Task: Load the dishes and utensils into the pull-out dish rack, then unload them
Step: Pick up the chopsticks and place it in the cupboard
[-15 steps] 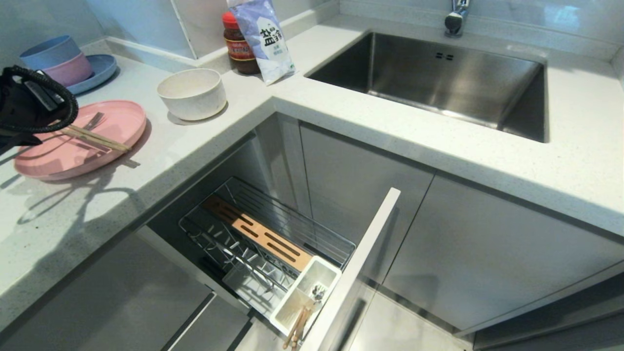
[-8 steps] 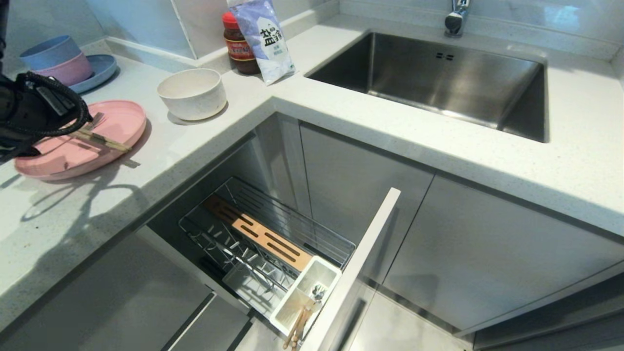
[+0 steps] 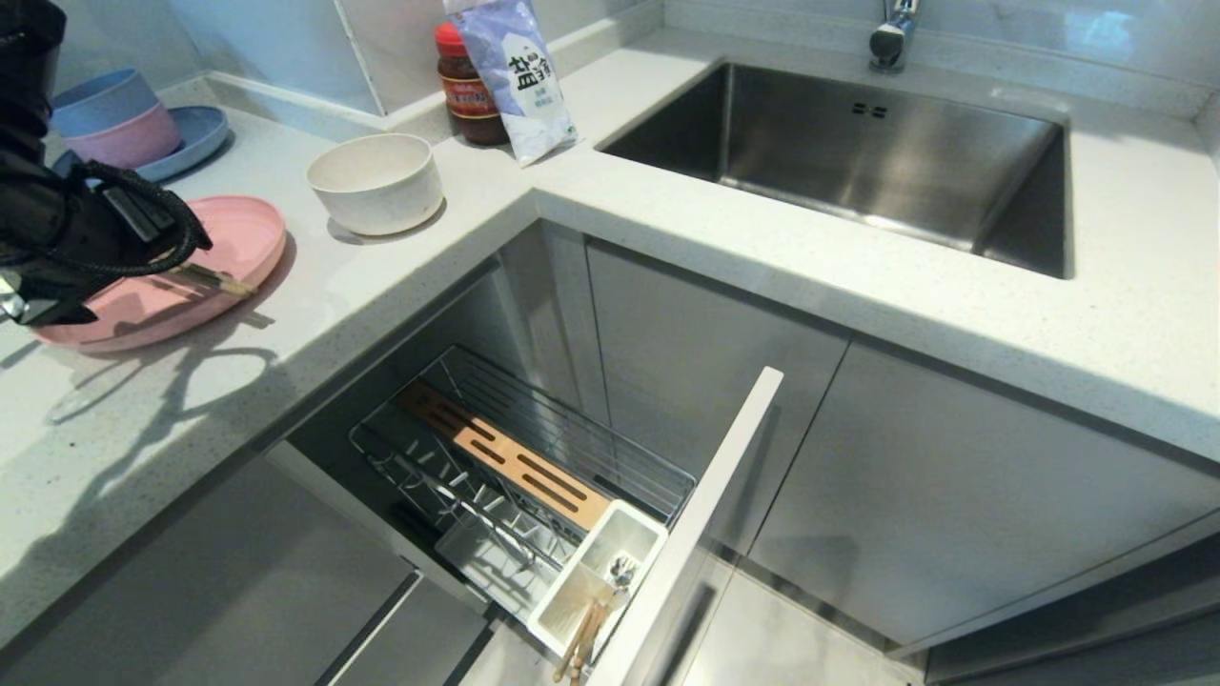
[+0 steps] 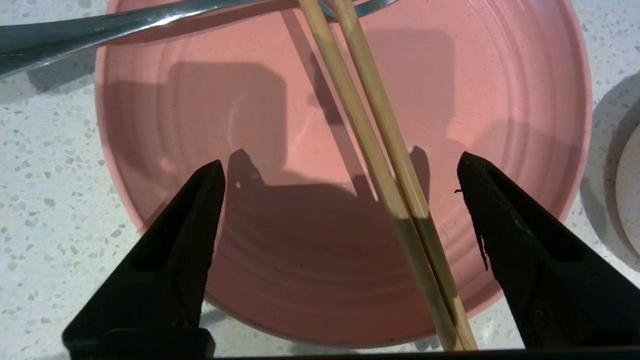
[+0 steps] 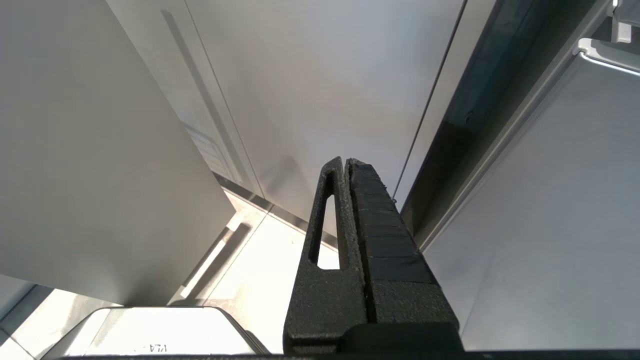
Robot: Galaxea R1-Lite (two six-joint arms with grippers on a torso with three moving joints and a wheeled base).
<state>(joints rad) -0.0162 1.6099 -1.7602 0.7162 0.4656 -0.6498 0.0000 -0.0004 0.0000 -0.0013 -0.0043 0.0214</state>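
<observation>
The pink plate [image 3: 210,272] lies on the counter at the left, with my left arm [image 3: 86,229] over it. In the left wrist view my left gripper [image 4: 340,159] stands open just above the plate [image 4: 250,125], gripping nothing. The wooden chopsticks [image 4: 380,150] lie on the plate between the fingers, nearer one of them. The silver fork [image 4: 125,25] crosses the plate's far rim. The off-white bowl [image 3: 375,181] stands to the right of the plate. The pull-out dish rack [image 3: 572,448] is open below the counter. Its white cup [image 3: 572,595] holds wooden sticks and something metal. My right gripper [image 5: 345,162] is shut beside cabinet fronts.
Stacked blue and pink bowls [image 3: 105,114] sit on a blue plate at the back left. A sauce jar [image 3: 467,90] and a salt bag [image 3: 519,76] stand in the corner. The steel sink [image 3: 858,152] is at the right. The rack's grey front panel [image 3: 705,514] juts out.
My left arm has shifted right and lower over the pink plate, and it now hides the fork and most of the chopsticks in the head view.
</observation>
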